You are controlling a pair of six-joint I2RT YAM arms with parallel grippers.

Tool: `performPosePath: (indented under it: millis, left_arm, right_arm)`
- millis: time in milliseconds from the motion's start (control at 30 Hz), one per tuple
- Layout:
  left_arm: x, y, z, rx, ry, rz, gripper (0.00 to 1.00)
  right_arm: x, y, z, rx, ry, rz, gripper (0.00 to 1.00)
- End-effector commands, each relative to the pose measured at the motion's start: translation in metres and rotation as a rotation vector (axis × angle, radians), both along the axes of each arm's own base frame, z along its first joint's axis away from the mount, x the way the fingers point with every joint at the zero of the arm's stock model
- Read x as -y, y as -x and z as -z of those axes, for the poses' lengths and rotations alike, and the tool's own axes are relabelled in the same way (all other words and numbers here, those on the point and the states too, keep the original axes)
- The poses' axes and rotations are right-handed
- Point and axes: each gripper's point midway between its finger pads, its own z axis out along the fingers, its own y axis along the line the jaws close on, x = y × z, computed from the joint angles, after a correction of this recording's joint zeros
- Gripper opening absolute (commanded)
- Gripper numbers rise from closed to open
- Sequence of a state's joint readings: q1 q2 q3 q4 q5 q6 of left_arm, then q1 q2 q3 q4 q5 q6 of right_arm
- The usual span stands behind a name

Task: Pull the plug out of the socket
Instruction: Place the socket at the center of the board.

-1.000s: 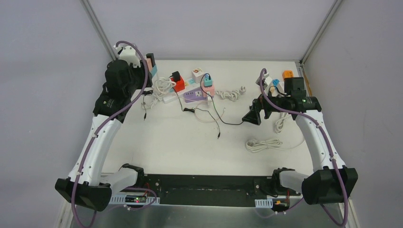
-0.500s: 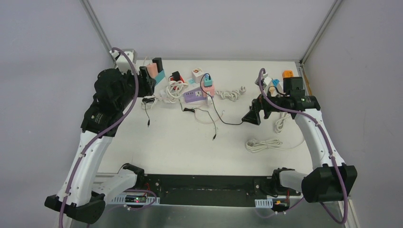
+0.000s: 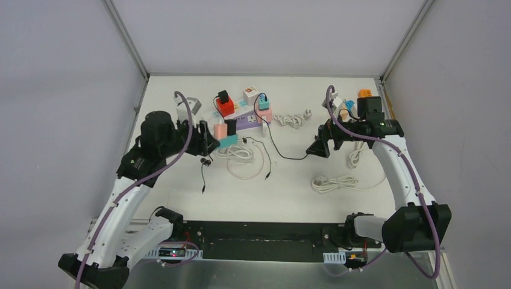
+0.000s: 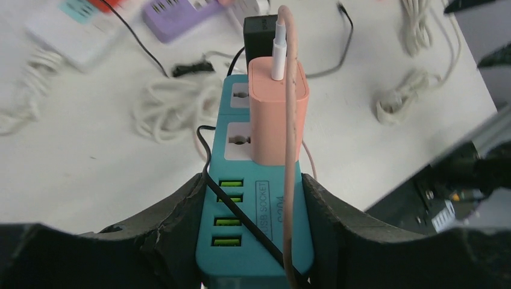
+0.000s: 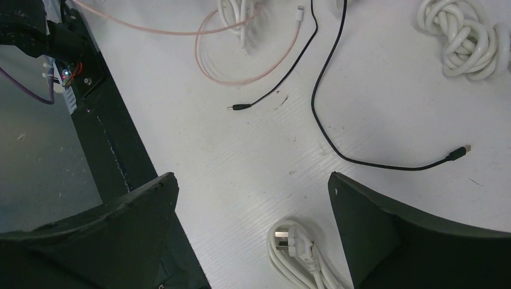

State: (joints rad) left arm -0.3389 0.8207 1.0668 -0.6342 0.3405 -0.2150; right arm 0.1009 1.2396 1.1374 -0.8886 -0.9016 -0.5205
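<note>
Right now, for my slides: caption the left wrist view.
Left gripper clamps a teal power strip carrying a pink charger above a cable-strewn table.

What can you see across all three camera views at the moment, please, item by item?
Power strip: 1, teal, gripped at its USB end.
Charger: 1, pink, plugged into the strip, pink cable from its top.
Adapter: 1, black, on the strip beyond the charger.
Socket bar: 1, purple, far middle of the table.
Plug: 1, red with a black top, left of the socket bar.
Cable coils: at least 4, white, spread over the table.
Loose cables: at least 2, black, middle.
Table: 1, white.
Left hand: shut on the strip.
Right hand: open, empty.
</note>
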Motion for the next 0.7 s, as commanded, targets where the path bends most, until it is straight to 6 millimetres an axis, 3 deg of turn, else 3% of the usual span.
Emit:
performPosePath:
  millis: [0, 200, 400, 533, 667]
  left_arm:
    - [0.039, 0.024, -0.003, 0.062, 0.112, 0.224, 0.00]
    - [0.096, 0.040, 0.038, 0.091, 0.081, 0.418, 0.00]
    - [0.174, 0.064, 0.084, 0.244, -0.157, 0.692, 0.00]
    - [0.196, 0.054, 0.112, 0.333, -0.223, 0.754, 0.00]
    - [0.210, 0.058, 0.144, 0.394, -0.226, 0.855, 0.00]
  right_arm:
    - [-0.003, -0.008, -0.016, 0.068, -0.003, -0.021, 1.00]
    - [-0.003, -0.009, -0.012, 0.054, 0.002, -0.021, 1.00]
    - [-0.001, -0.009, -0.012, 0.058, 0.010, -0.022, 1.00]
    - [-0.002, -0.006, -0.012, 0.062, 0.005, -0.037, 1.00]
    - [-0.002, -0.004, -0.011, 0.069, 0.005, -0.057, 1.00]
